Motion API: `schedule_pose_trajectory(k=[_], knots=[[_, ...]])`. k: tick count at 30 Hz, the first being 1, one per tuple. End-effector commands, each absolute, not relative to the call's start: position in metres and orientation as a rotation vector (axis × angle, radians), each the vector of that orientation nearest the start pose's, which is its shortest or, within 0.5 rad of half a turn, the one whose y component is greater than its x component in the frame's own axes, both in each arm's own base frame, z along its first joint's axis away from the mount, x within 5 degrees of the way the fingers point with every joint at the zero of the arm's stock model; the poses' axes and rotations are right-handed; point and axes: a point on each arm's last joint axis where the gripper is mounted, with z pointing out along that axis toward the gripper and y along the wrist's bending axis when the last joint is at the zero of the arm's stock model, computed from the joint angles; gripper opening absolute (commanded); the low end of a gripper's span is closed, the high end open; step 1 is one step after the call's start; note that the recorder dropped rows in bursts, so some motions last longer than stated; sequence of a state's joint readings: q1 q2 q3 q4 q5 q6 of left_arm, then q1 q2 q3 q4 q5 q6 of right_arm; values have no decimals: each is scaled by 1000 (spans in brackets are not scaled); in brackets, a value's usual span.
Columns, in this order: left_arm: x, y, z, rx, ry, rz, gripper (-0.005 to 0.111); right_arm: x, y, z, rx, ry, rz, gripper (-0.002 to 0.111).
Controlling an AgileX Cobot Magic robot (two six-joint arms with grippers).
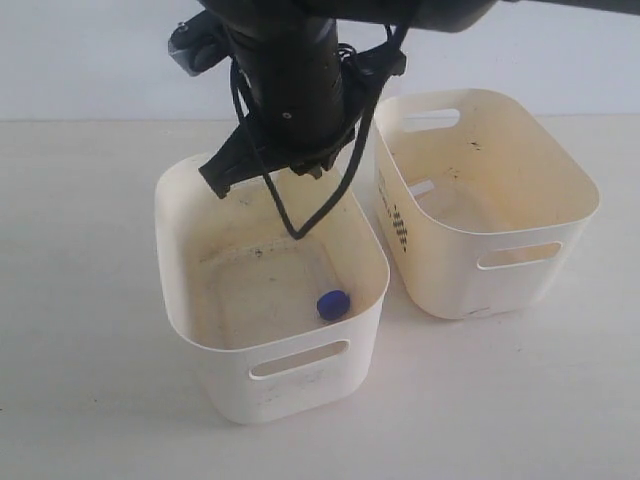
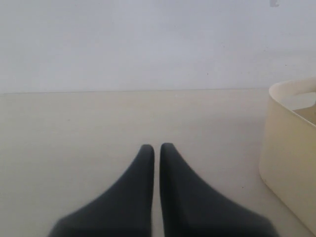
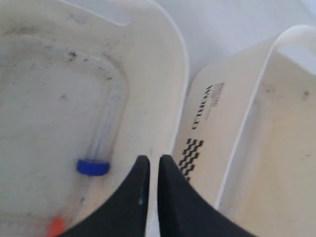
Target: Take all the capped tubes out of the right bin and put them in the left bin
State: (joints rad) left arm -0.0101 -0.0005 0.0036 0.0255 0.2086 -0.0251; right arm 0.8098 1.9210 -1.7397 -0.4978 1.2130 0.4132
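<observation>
The left bin [image 1: 200, 345] holds a clear tube with a blue cap [image 1: 333, 304] on its speck-smudged floor. The right wrist view shows that blue-capped tube [image 3: 94, 167] and an orange-red cap [image 3: 56, 227] at the frame's edge, both inside the left bin [image 3: 163, 59]. The right bin [image 1: 520, 290], with dark dashes [image 3: 190, 153] on its side, has a faint pale streak [image 1: 421, 188] on its floor, too dim to identify. My right gripper [image 3: 149, 160] is shut and empty, above the left bin's wall beside the right bin. My left gripper [image 2: 154, 148] is shut and empty over bare table.
My right arm [image 1: 290, 90] and its cable [image 1: 285, 215] hang over the back of the left bin. A plain cream bin wall [image 2: 289, 153] stands beside the left gripper. A narrow gap separates the two bins. A pale wall runs behind the cream table [image 1: 80, 300].
</observation>
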Motion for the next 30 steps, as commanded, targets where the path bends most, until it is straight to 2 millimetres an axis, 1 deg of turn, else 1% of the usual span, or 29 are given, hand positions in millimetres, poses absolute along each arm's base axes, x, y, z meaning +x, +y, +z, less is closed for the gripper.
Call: schedule_pose_trajectory(k=[1,3,5,6,7,8,9,10,11,12,14,16,20,23,24,30], knots=[[56,0,195,-8,1686,-16,4,322,243,327,-577,2409,-469,7],[56,0,195,-8,1686,-16,4,331,222,340,-450,2405,-418,7],[56,0,195,-8,1686,-16,4,342,195,351,-315,2418,-355,7],[56,0,195,-8,1686,-16,4,347,180,355,-252,2431,-330,7],[56,0,195,-8,1686,-16,4,351,170,356,-197,2454,-280,7],[56,0,195,-8,1686,-16,4,357,154,355,-145,2493,-233,7],[56,0,195,-8,1686,-16,4,360,146,352,-128,2540,-164,7],[56,0,195,-8,1686,-16,4,368,131,344,-131,2619,-55,7],[56,0,195,-8,1686,-16,4,373,120,338,-96,2662,25,7],[56,0,195,-8,1686,-16,4,382,106,328,-33,2713,78,7],[56,0,195,-8,1686,-16,4,392,90,313,-12,2765,49,7],[56,0,195,-8,1686,-16,4,399,88,298,-49,2799,27,7],[56,0,195,-8,1686,-16,4,414,92,272,-52,2812,32,7],[56,0,195,-8,1686,-16,4,421,94,264,-24,2791,38,7],[56,0,195,-8,1686,-16,4,422,94,264,-25,2779,42,7],[56,0,195,-8,1686,-16,4,428,95,247,-24,2802,36,7]])
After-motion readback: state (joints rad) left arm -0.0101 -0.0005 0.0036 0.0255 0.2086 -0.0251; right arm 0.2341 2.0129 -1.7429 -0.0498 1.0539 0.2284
